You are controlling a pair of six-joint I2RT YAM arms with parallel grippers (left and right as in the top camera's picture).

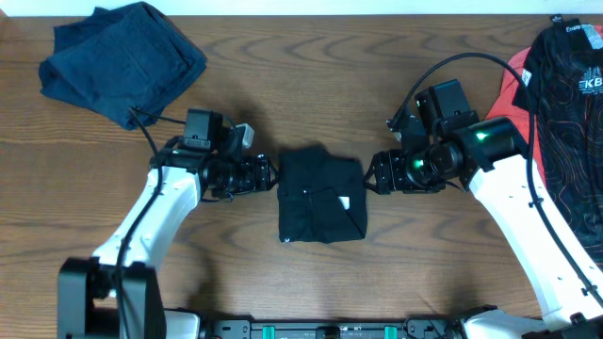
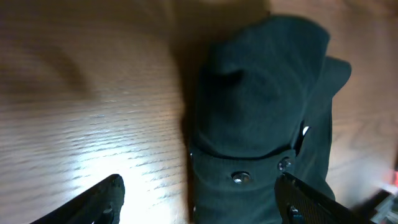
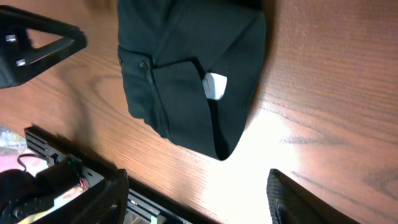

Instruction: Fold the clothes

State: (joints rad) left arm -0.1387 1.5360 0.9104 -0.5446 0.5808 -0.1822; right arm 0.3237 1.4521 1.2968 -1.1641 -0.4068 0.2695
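Wide-open left claw and part-open right claw flank black garment (navy garment lies well apart).

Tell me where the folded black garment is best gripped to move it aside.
Probably the folded black garment by its right edge, coming in low from the right, where the part-open right gripper sits. The layers stack thick there, so one finger can slide underneath. The top flap by the white tag looks loose; pinching from above would likely undo the fold.
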